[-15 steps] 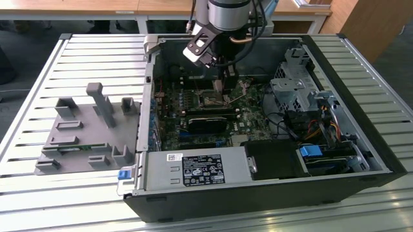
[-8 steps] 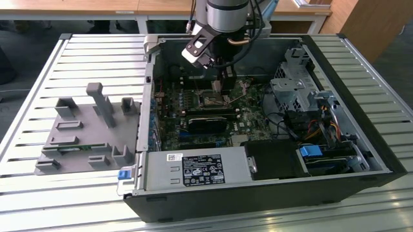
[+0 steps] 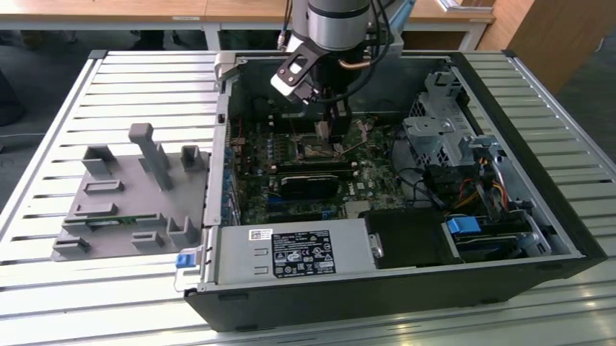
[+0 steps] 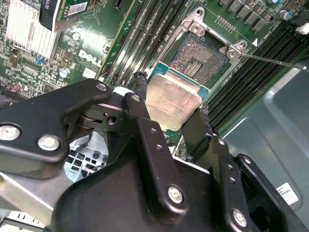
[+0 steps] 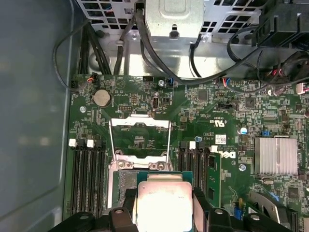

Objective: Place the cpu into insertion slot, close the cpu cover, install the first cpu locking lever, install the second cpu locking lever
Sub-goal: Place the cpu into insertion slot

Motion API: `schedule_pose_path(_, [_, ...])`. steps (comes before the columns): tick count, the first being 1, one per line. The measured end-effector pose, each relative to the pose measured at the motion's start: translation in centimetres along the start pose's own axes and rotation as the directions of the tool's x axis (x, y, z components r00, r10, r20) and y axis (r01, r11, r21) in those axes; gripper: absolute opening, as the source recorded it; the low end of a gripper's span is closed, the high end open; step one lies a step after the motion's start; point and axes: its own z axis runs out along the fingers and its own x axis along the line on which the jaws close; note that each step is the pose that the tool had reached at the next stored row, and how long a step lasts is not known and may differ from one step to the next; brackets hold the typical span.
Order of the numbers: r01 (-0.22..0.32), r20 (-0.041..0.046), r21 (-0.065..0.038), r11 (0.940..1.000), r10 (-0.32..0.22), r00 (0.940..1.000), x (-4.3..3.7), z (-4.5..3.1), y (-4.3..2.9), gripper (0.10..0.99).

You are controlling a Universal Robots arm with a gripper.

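A: Black fingers (image 4: 141,96) clamp the cpu (image 4: 173,99) by two edges, partly over the open insertion slot (image 4: 199,54).
B: Noted. Cpu cover (image 5: 140,121) is raised. Risk: a skewed landing could bend the socket contacts.

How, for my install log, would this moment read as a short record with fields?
insertion slot: open, dark centre bare
cpu cover: swung open, off the slot
cpu: silver top showing, close by the slot, not yet seated
claw: shut on the cpu at two opposite edges
setting: green motherboard inside an open computer case
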Motion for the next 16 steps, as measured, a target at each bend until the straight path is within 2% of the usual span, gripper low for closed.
schedule_pose_path(9, [0.0, -0.0001, 0.0, 1.0, 0.0, 1.0, 0.06, 0.28, -0.02, 0.541])
schedule_pose_path(16, [0.0, -0.0002, 0.0, 1.0, 0.0, 1.0, 0.16, 0.88, -0.07, 0.541])
